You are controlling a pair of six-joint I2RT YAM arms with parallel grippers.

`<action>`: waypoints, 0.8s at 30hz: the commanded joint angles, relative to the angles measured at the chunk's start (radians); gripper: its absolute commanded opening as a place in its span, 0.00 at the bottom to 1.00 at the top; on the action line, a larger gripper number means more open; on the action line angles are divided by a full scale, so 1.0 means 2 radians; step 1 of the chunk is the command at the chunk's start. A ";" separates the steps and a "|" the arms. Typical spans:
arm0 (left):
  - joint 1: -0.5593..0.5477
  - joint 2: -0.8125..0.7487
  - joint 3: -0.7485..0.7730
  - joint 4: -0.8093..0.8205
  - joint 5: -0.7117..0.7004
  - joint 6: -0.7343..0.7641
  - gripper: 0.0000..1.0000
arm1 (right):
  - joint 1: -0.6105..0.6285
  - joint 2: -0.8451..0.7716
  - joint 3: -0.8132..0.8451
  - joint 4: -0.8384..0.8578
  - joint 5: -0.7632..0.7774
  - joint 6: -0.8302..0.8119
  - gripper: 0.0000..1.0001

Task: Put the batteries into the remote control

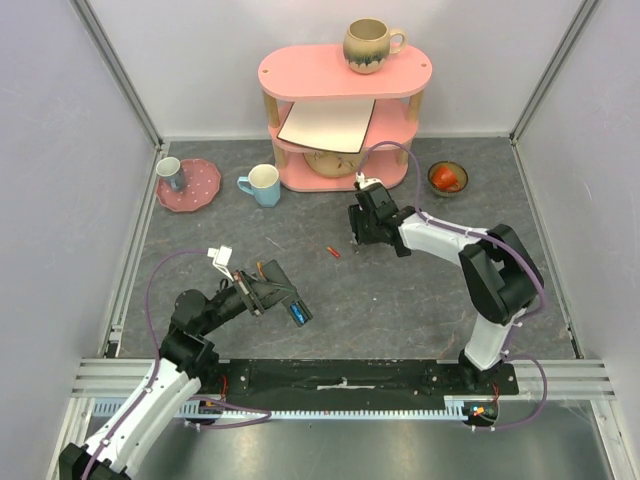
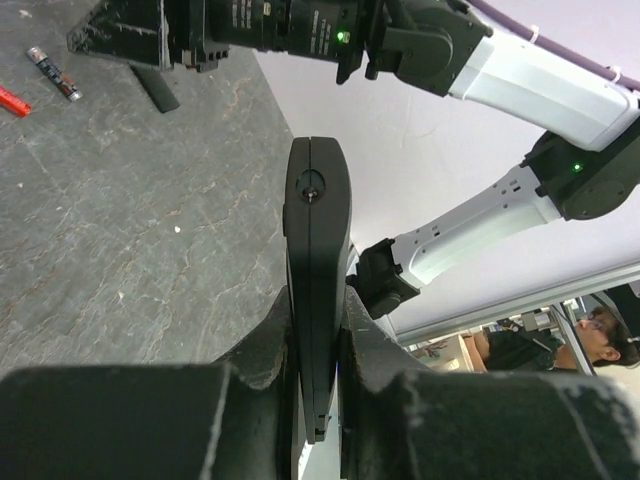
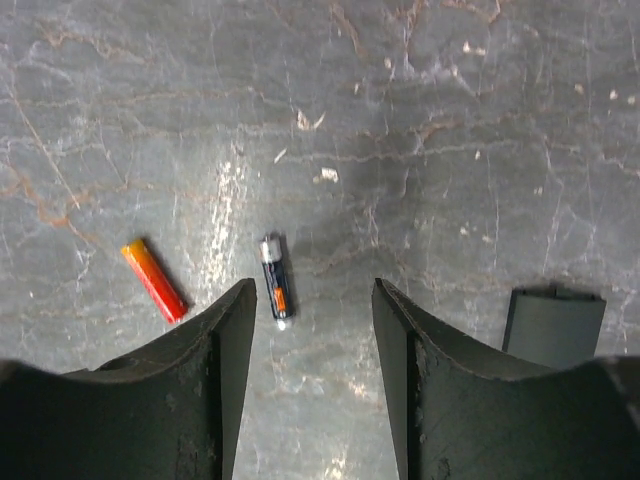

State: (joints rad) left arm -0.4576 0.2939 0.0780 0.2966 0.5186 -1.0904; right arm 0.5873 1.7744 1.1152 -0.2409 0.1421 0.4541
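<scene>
My left gripper (image 1: 272, 290) is shut on the remote control (image 1: 288, 300), a slim black bar held above the table at the front left. A small blue piece (image 1: 298, 313) shows at its near end. In the left wrist view the remote control (image 2: 318, 230) stands edge-on between the pads of the left gripper (image 2: 318, 305). My right gripper (image 3: 312, 295) hovers open just above the table. A dark battery (image 3: 275, 278) lies near its left fingertip. A red-orange battery (image 3: 155, 280) lies further left, outside the jaws, also visible from above (image 1: 333, 252).
A small flat black piece (image 3: 553, 325) lies right of the right finger. At the back stand a pink shelf (image 1: 340, 75) with a mug (image 1: 370, 45), a blue mug (image 1: 262, 185), a pink plate (image 1: 200, 192) and a bowl (image 1: 447, 178).
</scene>
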 commanded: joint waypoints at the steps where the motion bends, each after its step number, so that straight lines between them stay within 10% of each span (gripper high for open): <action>1: 0.002 -0.005 0.005 -0.009 0.004 0.023 0.02 | 0.002 0.030 0.036 0.015 0.014 -0.021 0.57; 24: 0.001 0.010 0.003 0.014 0.018 0.027 0.02 | 0.030 0.088 0.056 -0.019 0.041 -0.044 0.39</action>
State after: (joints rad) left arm -0.4576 0.3141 0.0780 0.2787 0.5331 -1.0718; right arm 0.6422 1.9198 1.1984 -0.2428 0.1795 0.3786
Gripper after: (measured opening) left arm 0.179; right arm 0.429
